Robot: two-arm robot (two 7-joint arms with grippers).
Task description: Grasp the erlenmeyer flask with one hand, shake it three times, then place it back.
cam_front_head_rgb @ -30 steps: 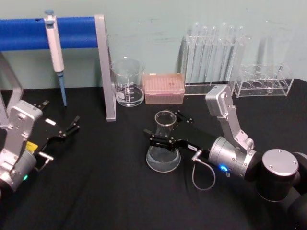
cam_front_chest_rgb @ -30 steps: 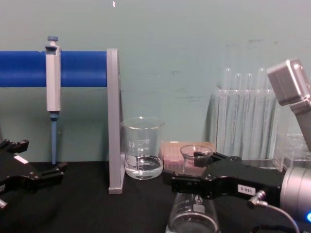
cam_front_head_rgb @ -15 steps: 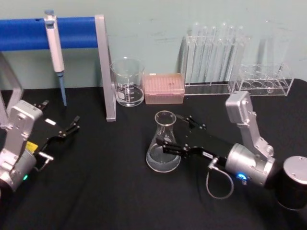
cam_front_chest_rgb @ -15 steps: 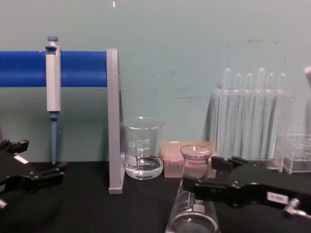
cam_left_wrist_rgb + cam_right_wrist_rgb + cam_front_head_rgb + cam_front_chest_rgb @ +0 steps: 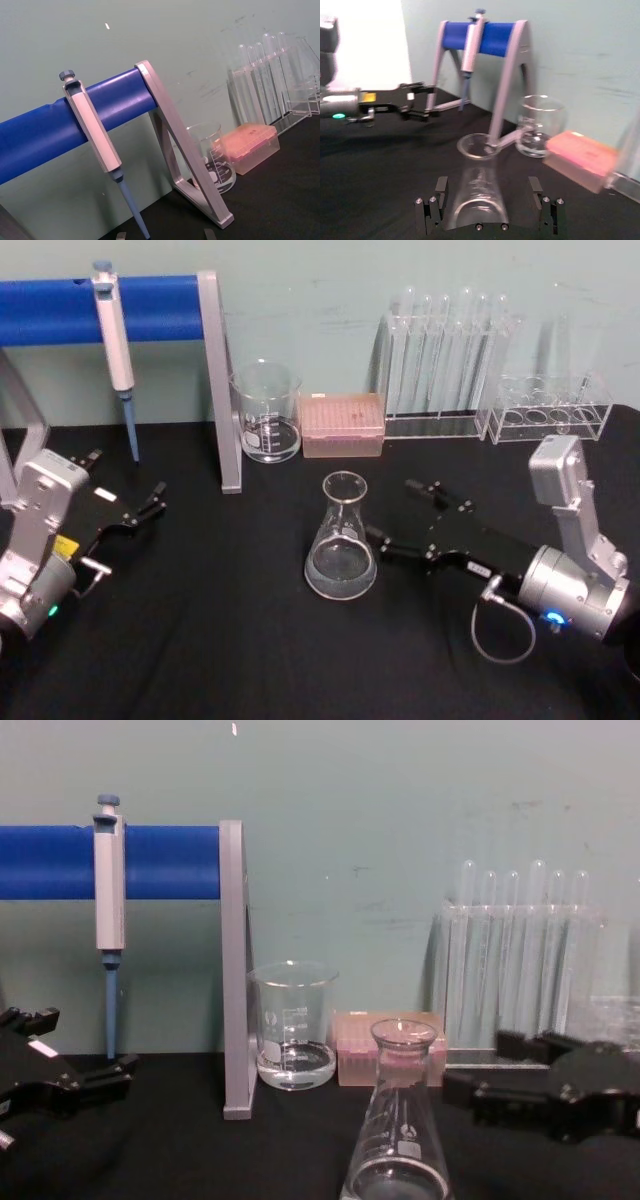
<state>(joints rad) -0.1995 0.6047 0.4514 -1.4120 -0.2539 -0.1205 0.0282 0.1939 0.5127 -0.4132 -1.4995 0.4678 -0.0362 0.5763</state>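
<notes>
A pale green wall (image 5: 330, 300) with faint scuffs stands behind a table covered in black cloth (image 5: 230, 640). In the right wrist view, one side glows bright white.

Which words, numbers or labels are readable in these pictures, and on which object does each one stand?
None can be read.
beaker: white scale markings, too small to read.
erlenmeyer flask: white print, too blurred.
left gripper: white and yellow labels behind it, illegible.
right gripper: small white label, illegible.
</notes>
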